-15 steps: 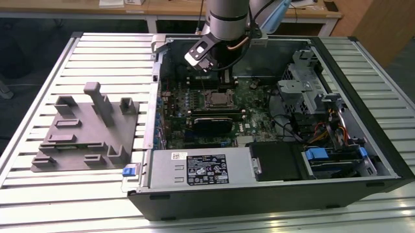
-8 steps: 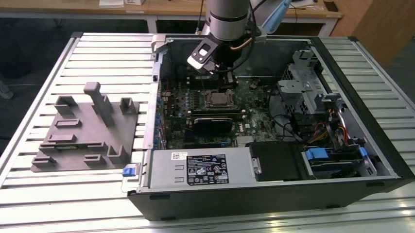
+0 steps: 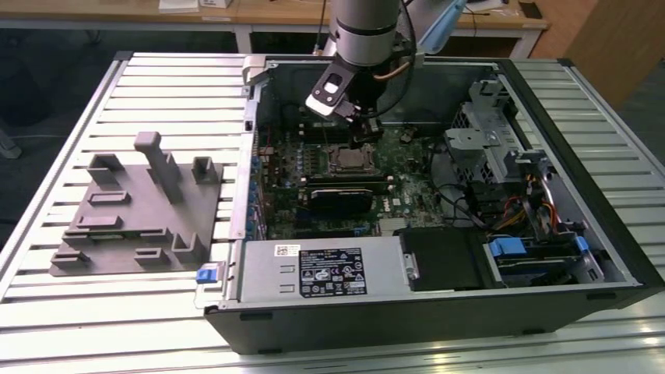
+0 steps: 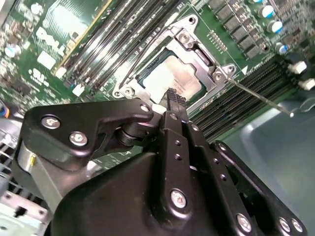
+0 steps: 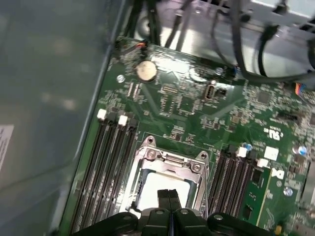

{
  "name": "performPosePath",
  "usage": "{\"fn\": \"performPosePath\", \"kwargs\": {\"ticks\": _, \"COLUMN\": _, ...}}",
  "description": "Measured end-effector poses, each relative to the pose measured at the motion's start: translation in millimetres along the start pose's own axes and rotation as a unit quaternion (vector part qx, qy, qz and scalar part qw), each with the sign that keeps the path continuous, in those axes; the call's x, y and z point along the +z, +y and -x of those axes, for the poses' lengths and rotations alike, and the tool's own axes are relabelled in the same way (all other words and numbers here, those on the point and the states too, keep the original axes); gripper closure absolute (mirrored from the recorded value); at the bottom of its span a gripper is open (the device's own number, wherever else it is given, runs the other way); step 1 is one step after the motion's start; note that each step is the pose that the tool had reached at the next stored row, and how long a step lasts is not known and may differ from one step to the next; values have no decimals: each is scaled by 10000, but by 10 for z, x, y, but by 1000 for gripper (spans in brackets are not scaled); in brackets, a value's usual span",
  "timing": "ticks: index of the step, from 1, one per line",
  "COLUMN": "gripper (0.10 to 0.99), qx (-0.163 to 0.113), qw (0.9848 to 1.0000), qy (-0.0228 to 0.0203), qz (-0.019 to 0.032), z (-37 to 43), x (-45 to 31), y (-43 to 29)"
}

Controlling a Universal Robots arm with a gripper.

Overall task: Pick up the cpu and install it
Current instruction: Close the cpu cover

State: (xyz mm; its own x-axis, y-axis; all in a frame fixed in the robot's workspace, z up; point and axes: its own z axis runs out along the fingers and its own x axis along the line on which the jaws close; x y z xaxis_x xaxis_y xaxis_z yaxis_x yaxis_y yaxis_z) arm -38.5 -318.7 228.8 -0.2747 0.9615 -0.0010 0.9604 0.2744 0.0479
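Just above the seated cpu (image 4: 167, 78) hangs the closed hand (image 4: 174, 97).

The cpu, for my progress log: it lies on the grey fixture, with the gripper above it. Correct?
No: the cpu lies in the motherboard socket, as the first wrist view shows; the gripper is above it.

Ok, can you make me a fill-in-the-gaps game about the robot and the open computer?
1. The motherboard is coloured ____.
2. The gripper hangs over the shiny ____ lying in the socket.
3. In the exterior view, the grey fixture stands outside the computer case, on the view's ____.

Missing words: green; cpu; left.
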Motion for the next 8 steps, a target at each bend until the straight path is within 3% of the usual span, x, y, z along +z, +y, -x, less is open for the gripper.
{"fn": "performPosePath", "kwargs": {"ticks": 4, "gripper": 980, "qx": -368, "qw": 9993, "qy": 12, "qz": -1, "z": 0, "x": 3, "y": 0}}
{"fn": "performPosePath", "kwargs": {"ticks": 8, "gripper": 980, "qx": -727, "qw": 9974, "qy": 21, "qz": -3, "z": 0, "x": 5, "y": 0}}
